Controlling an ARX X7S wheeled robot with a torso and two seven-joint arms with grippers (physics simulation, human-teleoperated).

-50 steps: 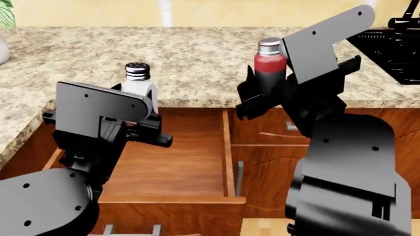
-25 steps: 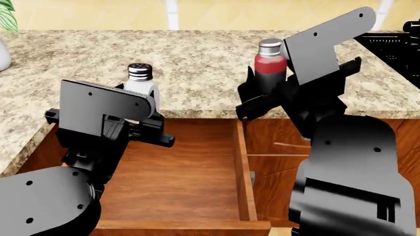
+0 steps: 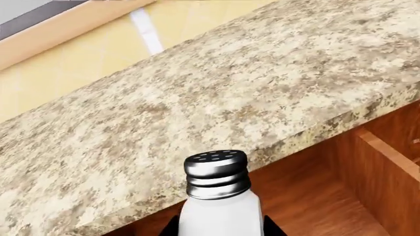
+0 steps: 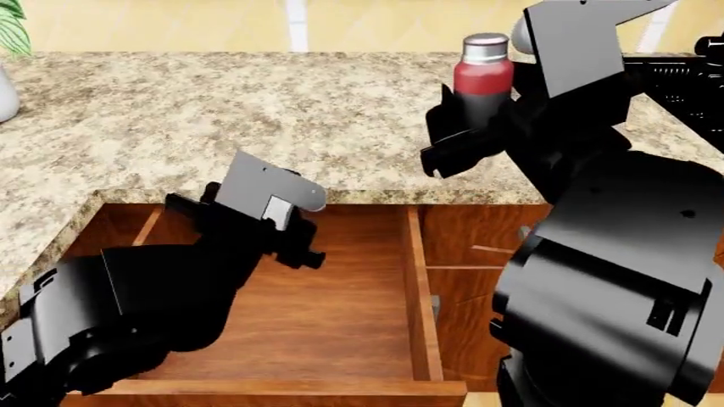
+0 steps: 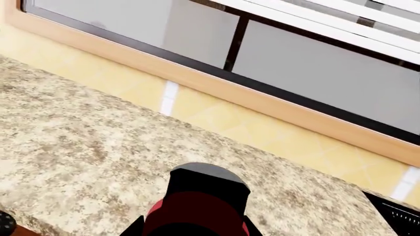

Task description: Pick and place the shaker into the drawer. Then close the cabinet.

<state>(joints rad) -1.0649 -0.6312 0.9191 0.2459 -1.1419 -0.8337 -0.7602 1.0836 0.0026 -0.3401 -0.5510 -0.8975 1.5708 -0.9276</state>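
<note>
Drawer (image 4: 328,322) is pulled wide open in the head view, sitting under the edge of the granite countertop (image 4: 226,119). Left gripper (image 4: 297,242) is over the back of it at about countertop height, tilted over, and you can't really see the white shaker from here since the arm covers it. Right gripper (image 4: 470,140) is up above the counter, pinching a red bottle (image 4: 482,76) with a silver cap, held upright.

Left wrist view clears it up: white shaker (image 3: 220,201) with its perforated chrome cap is clamped between the left claw's fingers, standing upright over the drawer's wood bottom (image 3: 308,206), about level with the counter lip.

Right wrist view just shows the red bottle's top (image 5: 203,196) gripped from both sides, over the countertop (image 5: 85,147), with a window (image 5: 262,54) beyond.
</note>
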